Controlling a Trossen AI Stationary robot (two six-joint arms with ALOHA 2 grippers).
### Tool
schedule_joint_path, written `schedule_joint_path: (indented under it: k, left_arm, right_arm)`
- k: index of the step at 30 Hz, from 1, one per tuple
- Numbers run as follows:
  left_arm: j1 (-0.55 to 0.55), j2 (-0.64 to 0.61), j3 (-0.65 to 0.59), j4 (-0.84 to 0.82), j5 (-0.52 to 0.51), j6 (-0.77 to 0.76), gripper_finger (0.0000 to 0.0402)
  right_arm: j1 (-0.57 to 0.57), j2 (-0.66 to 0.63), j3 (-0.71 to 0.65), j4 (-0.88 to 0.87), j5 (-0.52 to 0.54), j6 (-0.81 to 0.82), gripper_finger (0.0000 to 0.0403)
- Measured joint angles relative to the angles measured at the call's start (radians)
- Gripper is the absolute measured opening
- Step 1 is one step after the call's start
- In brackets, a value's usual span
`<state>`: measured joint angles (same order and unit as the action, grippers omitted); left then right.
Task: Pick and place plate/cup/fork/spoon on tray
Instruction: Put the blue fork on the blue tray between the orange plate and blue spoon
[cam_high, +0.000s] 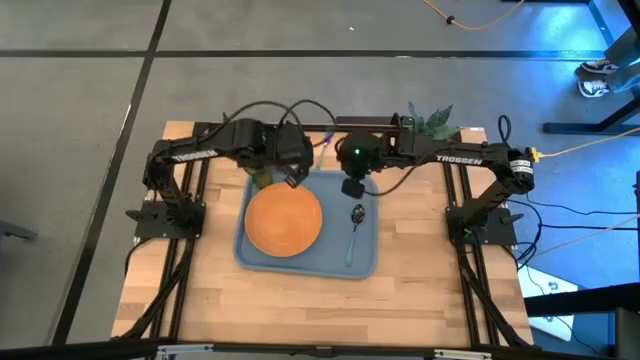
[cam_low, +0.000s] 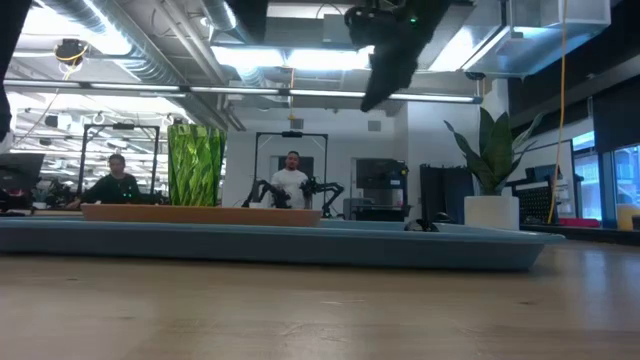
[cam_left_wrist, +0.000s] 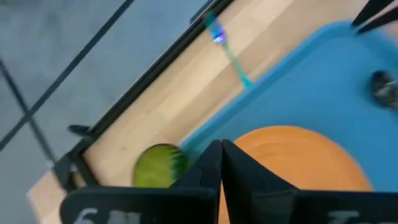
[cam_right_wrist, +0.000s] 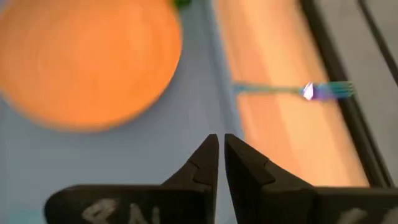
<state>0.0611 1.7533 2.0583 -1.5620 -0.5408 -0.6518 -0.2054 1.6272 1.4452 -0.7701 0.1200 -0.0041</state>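
Inspecting the table (cam_high: 300, 310) from its near edge outward, we find the tray (cam_high: 262, 262) at the centre. The plate (cam_high: 284, 221) lies flat in the tray's nine o'clock half. The spoon (cam_high: 354, 232) lies in its three o'clock half, bowl toward twelve, apart from the plate. We judge both items as placed.

Above the spoon's bowl, toward twelve o'clock, hangs the right end effector (cam_high: 352, 187), clear of the tray floor. In its own wrist view the fingers (cam_right_wrist: 200, 163) stand a narrow slit apart, nothing between them. The low view shows it well above the tray.

The left end effector (cam_high: 297, 177) sits over the tray's far rim, at about eleven o'clock from the plate. Its fingers (cam_left_wrist: 210, 163) are pressed together and empty.

The cup (cam_high: 260, 177) stands upright on the tray just inside its far nine o'clock corner, close to the rim. The fork (cam_high: 324, 141) lies on the table farther toward twelve o'clock, outside the tray.

Our judgement: one item is outstanding, and the step in hand is a reach for it. For the fork, the next move calls for spreading the fingers, travelling toward twelve o'clock, and descending squarely across its slim handle.
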Motion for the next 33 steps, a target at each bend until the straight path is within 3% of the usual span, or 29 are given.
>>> schedule_joint_path:
  k: [12, 18, 23, 33]
  left_arm:
    - [0.228, 0.002, 0.0, -0.009, 0.083, 0.241, 0.0]
    - [0.296, 0.002, 0.0, -0.009, 0.098, 0.242, 0.0]
    - [0.331, 0.002, 0.0, -0.008, 0.17, 0.238, 0.0]
    - [0.351, 0.002, 0.0, 0.001, 0.212, 0.226, 0.0]
  right_arm:
    - [-0.154, 0.018, 0.0, 0.179, -0.024, 0.316, 0.0089]
    - [-0.231, 0.046, 0.0, 0.323, -0.129, 0.4, 0.0089]
    - [-0.289, 0.095, 0.002, 0.413, -0.207, 0.475, 0.0089]
    - [-0.318, 0.282, 0.109, 0.341, -0.262, 0.496, 0.0089]
